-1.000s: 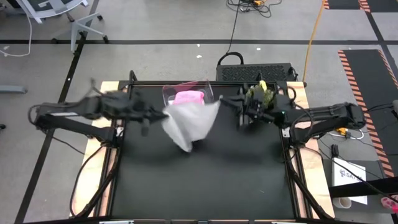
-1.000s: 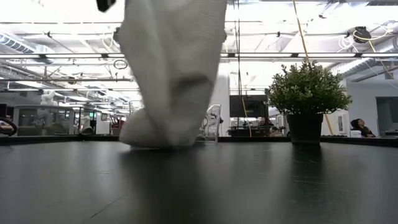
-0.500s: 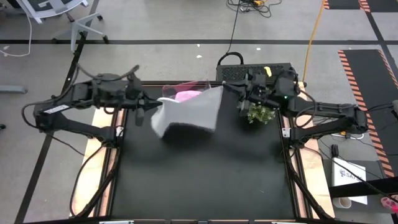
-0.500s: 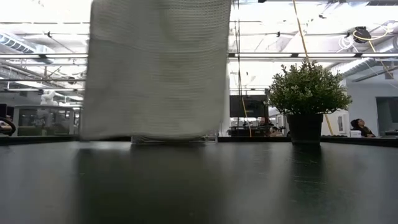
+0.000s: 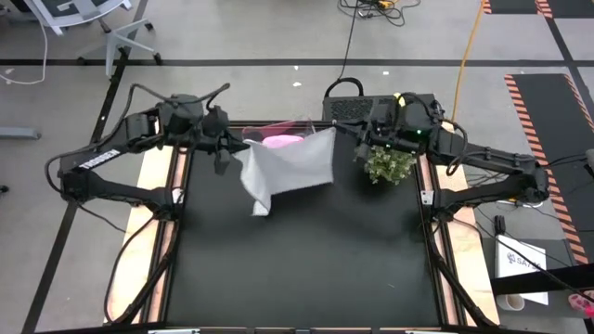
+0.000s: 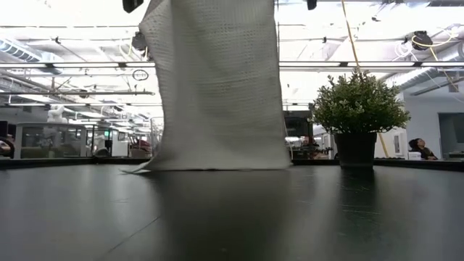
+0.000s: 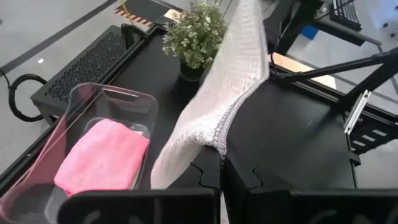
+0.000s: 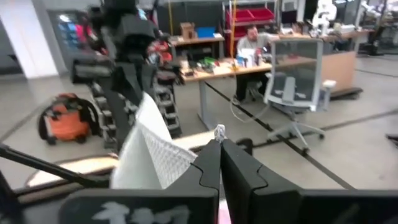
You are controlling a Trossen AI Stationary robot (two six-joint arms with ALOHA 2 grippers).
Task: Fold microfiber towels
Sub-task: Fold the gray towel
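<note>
Towel [image 5: 290,170] swung lower, pink towel [image 7: 102,155] binned

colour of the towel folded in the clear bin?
Bright pink microfiber towel, clearest in the left wrist view.

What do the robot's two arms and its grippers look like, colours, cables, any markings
Both arms are dark, nearly black, built from slim jointed tubes. The left arm carries white lettering along one link and a black cable looping above its wrist. The right arm shows small green and yellow lights near its wrist. Each gripper, left and right, ends in two flat, angular black fingers.
</note>
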